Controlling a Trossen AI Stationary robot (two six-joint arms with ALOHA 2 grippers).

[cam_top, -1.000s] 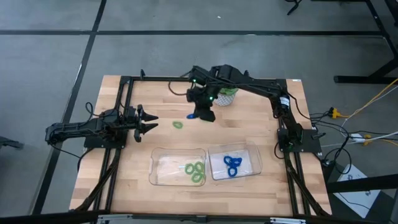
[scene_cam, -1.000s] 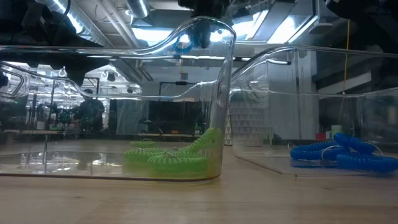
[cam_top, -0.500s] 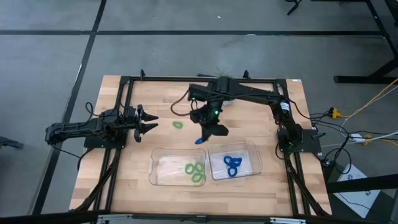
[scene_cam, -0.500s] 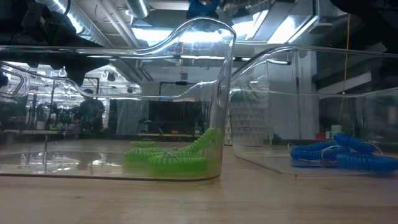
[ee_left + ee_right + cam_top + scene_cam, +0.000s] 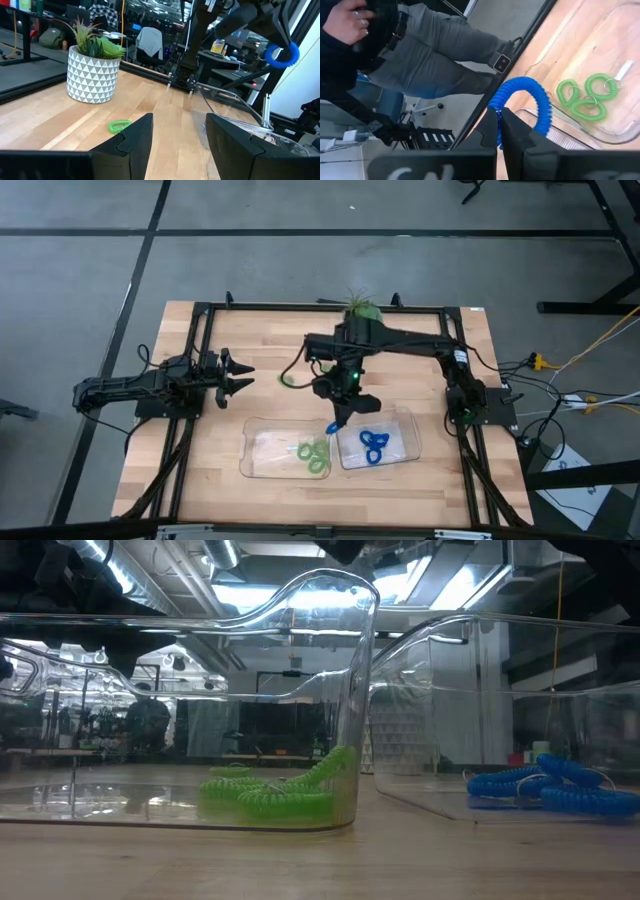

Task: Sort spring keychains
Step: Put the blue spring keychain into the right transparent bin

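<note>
The right gripper point(image 5: 335, 423) hangs above the gap between the two clear trays, its fingers point(image 5: 490, 131) pressed together on a blue spring keychain point(image 5: 526, 103) that curls out from between them as an open coil. Seen from above, that keychain shows as a small blue spot at the fingertips, just over the left edge of the right-hand tray point(image 5: 403, 418). Inside that tray, below and to the side of the gripper, lie more blue keychains point(image 5: 375, 444) in a loose bunch. The left-hand tray point(image 5: 256, 427), on the gripper's other side, holds the green keychains point(image 5: 316, 456), clustered toward the wall nearest the blue tray; from table height they sit pressed against that curved wall. Two green keychains lie loose on the wooden table point(image 5: 200, 470), behind the right gripper and partly hidden by its arm, between it and the left gripper point(image 5: 244, 376). The left gripper waits well off toward the table's edge with its fingers point(image 5: 134, 141) spread apart, holding nothing. A potted plant point(image 5: 362, 310) stands at the far side of the table behind the right arm. A person point(image 5: 410, 45) stands beyond the table, probably close to its edge
</note>
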